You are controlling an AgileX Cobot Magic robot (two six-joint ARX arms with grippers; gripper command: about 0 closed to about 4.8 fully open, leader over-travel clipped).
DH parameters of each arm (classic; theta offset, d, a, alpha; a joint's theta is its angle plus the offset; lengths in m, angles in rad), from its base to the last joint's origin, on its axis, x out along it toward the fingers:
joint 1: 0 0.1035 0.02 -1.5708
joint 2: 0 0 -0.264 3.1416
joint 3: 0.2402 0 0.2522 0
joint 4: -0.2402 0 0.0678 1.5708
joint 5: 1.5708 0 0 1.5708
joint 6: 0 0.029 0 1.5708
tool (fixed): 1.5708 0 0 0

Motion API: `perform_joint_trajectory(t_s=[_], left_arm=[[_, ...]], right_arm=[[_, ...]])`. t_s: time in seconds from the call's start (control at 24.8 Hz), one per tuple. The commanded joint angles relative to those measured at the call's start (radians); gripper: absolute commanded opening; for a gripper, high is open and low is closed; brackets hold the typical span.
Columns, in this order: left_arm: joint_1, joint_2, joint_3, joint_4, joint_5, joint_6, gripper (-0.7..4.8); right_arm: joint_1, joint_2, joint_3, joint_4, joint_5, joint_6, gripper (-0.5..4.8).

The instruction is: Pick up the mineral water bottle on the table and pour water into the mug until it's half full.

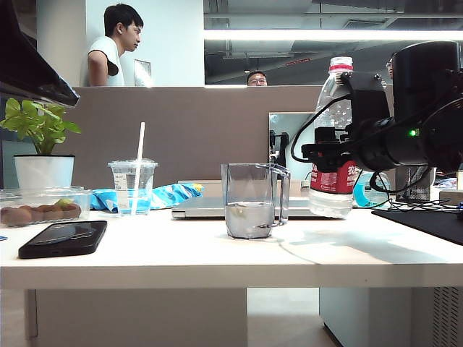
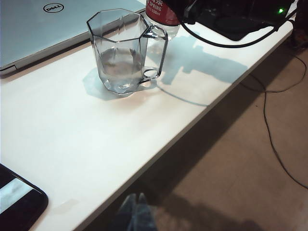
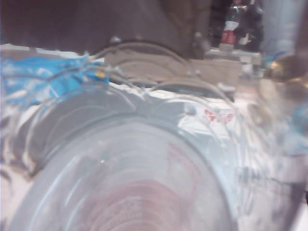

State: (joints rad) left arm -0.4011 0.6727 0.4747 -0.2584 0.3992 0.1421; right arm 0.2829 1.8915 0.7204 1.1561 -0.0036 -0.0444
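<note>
phone (image 1: 63, 238) at table (image 1: 217, 271) front edge | right pincer (image 1: 329, 153) half open at bottle (image 1: 334, 144) beside mug (image 1: 249, 200) | left pincer unseen

- in your exterior view the light comes from a bright ceiling strip (image 1: 325, 34) at the back; the table (image 1: 181, 253) top is washed nearly white while the near right arm (image 1: 427, 108) reads almost black.
- the right arm casts a soft shadow to the right of the mug there.
- your left wrist view is sharp and evenly lit; the mug (image 2: 126, 50) throws a pale bluish shadow on the table (image 2: 96, 144), and a larger shadow lies beside the mineral water bottle (image 2: 162, 14).
- the floor (image 2: 250, 163) beyond the edge is dim.
- your right wrist view is blurred and smeared; the mineral water bottle (image 3: 144, 168) fills it out of focus, warping everything behind, with pale glare along both sides.
</note>
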Motion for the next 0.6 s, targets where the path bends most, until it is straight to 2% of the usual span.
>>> perform_joint_trajectory(t_s=[0.04,0.52,0.6], left_arm=[[0.001,-0.002,0.005,0.013,0.006,0.004,-0.04],[0.001,-0.002,0.005,0.013,0.005,0.004,-0.05],[0.001,-0.002,0.005,0.013,0.006,0.004,-0.05]], right_arm=[[0.000,-0.004,0.002,-0.013,-0.002,0.003,2.52],[0.000,0.031,0.002,-0.004,-0.003,0.003,2.57],[0.000,0.031,0.002,-0.006,-0.004,0.003,3.22]])
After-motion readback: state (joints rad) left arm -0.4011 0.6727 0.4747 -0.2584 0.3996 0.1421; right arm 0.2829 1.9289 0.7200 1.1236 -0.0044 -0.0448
